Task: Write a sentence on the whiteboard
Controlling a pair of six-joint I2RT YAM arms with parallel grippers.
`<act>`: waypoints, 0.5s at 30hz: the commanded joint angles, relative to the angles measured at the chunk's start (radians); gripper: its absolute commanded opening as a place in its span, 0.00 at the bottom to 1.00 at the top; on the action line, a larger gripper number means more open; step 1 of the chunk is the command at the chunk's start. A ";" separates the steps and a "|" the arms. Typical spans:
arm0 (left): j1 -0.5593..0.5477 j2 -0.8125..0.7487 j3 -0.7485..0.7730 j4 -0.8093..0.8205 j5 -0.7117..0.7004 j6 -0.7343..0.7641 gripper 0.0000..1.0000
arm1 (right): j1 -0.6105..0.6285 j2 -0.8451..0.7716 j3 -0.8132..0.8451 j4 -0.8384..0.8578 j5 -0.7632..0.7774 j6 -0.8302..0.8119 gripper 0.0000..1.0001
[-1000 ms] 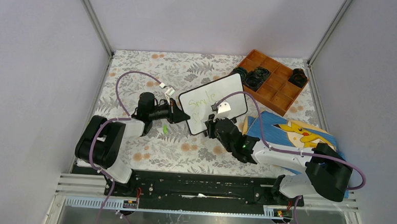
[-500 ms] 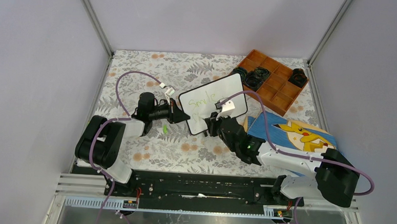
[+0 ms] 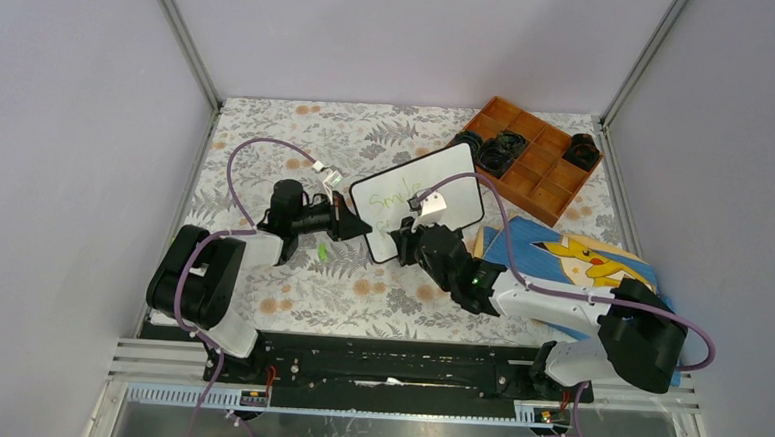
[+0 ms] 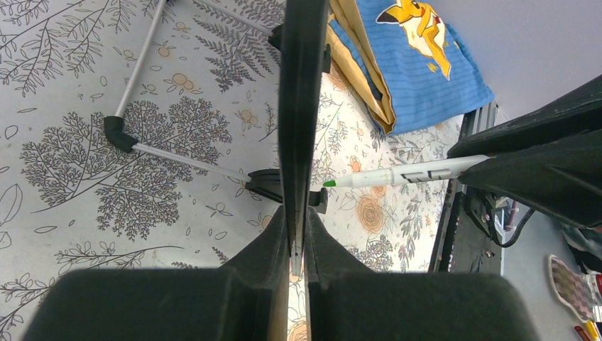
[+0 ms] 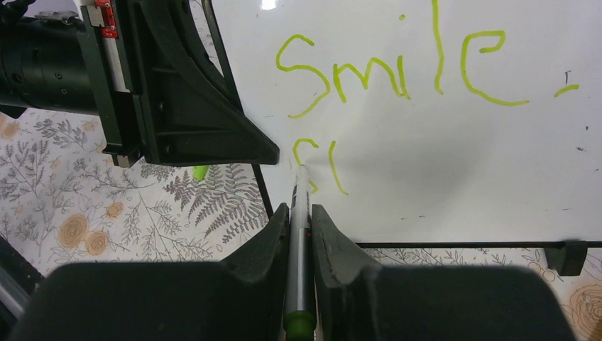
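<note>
Right gripper (image 5: 299, 213) grasps a slim green-tipped marker (image 5: 301, 190) against the black-framed white whiteboard (image 5: 454, 170), left gripper (image 4: 295, 231) clamping its edge. Green sentence (image 5: 397, 71): "Smile." finished, second line barely begun.

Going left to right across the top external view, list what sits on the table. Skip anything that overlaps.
left gripper, clamped on the board's left edge → whiteboard → blue Pikachu cloth
</note>
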 commanded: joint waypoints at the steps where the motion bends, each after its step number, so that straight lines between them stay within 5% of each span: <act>1: -0.011 0.017 0.000 -0.095 -0.072 0.047 0.00 | -0.010 0.014 0.049 0.034 0.038 0.001 0.00; 15: -0.013 0.018 0.000 -0.098 -0.072 0.049 0.00 | -0.042 0.017 0.046 -0.016 0.127 0.019 0.00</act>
